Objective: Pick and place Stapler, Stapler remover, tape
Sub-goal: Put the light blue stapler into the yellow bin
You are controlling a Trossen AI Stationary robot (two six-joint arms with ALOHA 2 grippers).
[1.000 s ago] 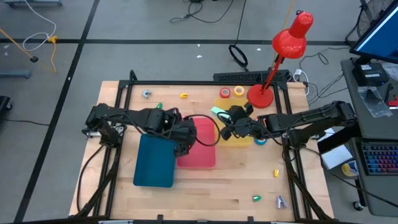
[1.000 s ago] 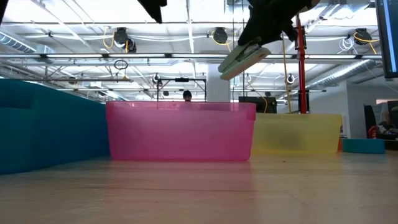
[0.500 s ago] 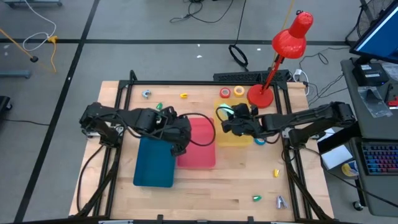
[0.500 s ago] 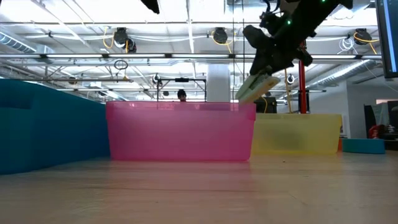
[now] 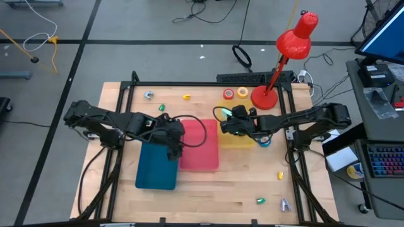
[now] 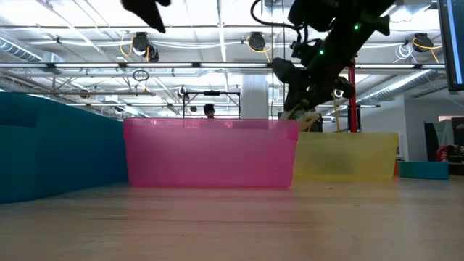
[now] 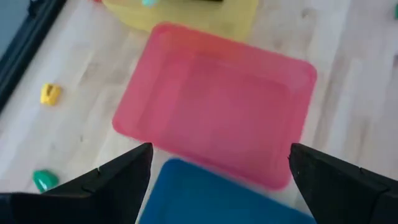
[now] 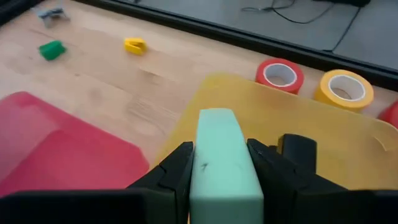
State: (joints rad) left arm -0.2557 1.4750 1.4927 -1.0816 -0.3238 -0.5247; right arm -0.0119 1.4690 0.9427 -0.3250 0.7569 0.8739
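Note:
A mint-green stapler [image 8: 216, 134] hangs over the yellow tray [image 8: 292, 140], near the tray's edge next to the pink tray [image 5: 201, 146]. My right gripper [image 8: 221, 149] is shut on it. In the low view the stapler's end [image 6: 307, 116] shows just above the yellow tray's rim [image 6: 348, 135]. A red tape roll [image 5: 228, 94] and a yellow tape roll [image 5: 242, 93] lie flat on the table behind the yellow tray. My left gripper [image 7: 221, 152] stands open above the border of the pink tray and the blue tray [image 5: 156, 165], holding nothing. My right gripper pinches the stapler's two long sides [image 8: 200, 163] between its two fingers. The fingers come from the table's right side, slanting down, and lie along the stapler, whose free end sticks out ahead of them. The stapler is lifted clear and tilted downward over the yellow tray.
A red desk lamp [image 5: 291, 47] stands at the table's far right, its base [image 5: 264, 98] behind the yellow tray. Small green, yellow and silver items lie at the far left [image 5: 161, 108] and near right [image 5: 280, 174]. A blue roll [image 5: 264, 142] lies right of the yellow tray.
My right gripper has come down with the stapler toward the yellow tray's rim and has rolled, so the stapler now points more steeply down. My left gripper has drawn back toward the table's left edge, staying open.

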